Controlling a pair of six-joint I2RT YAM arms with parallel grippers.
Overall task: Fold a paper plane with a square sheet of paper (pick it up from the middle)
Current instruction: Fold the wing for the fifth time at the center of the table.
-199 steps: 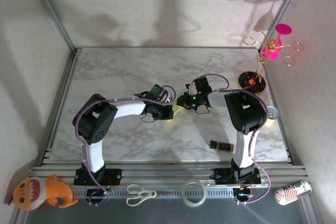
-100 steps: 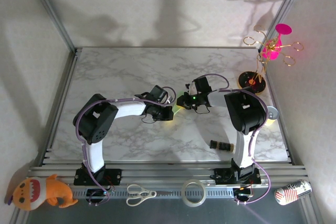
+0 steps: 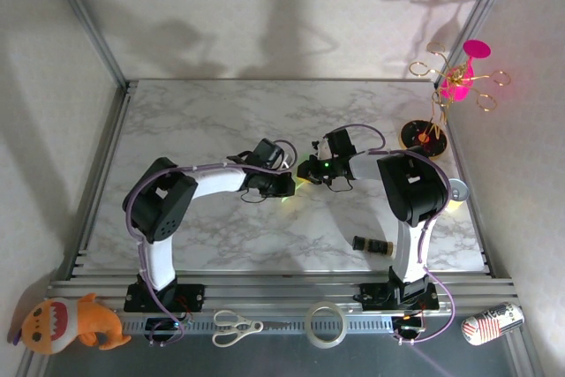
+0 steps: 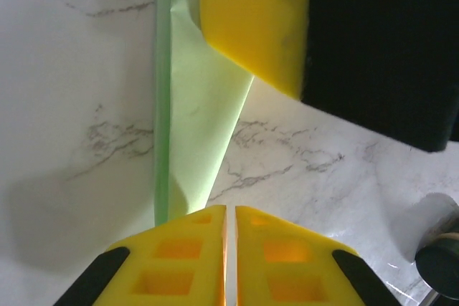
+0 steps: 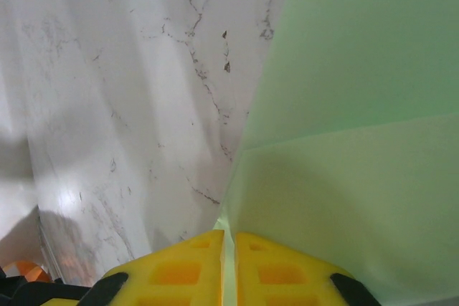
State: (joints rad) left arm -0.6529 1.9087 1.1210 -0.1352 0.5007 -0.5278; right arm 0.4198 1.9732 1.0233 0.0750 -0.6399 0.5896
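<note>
**Left wrist view.** The left claw (image 4: 229, 214) sits at the near edge of the frame. Its two yellow fingers are closed, with a hairline seam between them. The sheet of paper (image 4: 193, 105) appears as a narrow light green strip with a darker band along its left side. It runs from the far edge of the frame down to the tip of the left-hand finger. Whether the strip enters the seam cannot be told. At the far end, a second yellow pad (image 4: 258, 26) on a black body touches the strip. The marble table (image 4: 72, 69) lies below.

**Right wrist view.** The right claw (image 5: 229, 245) is closed, and green paper shows in the slit between its fingers, so it grips the sheet. The paper covers the right half of the frame. One crease runs across it from the middle toward the right.

**Top view.** Both arms bend inward and the claws meet tip to tip near the middle of the table. The paper lies between them and is almost wholly covered. A small dark bottle (image 3: 372, 244) lies on the near right of the table, well apart from the claws. Scissors (image 3: 237, 327) and a tape roll (image 3: 325, 324) rest on the near rail between the arm bases.
</note>
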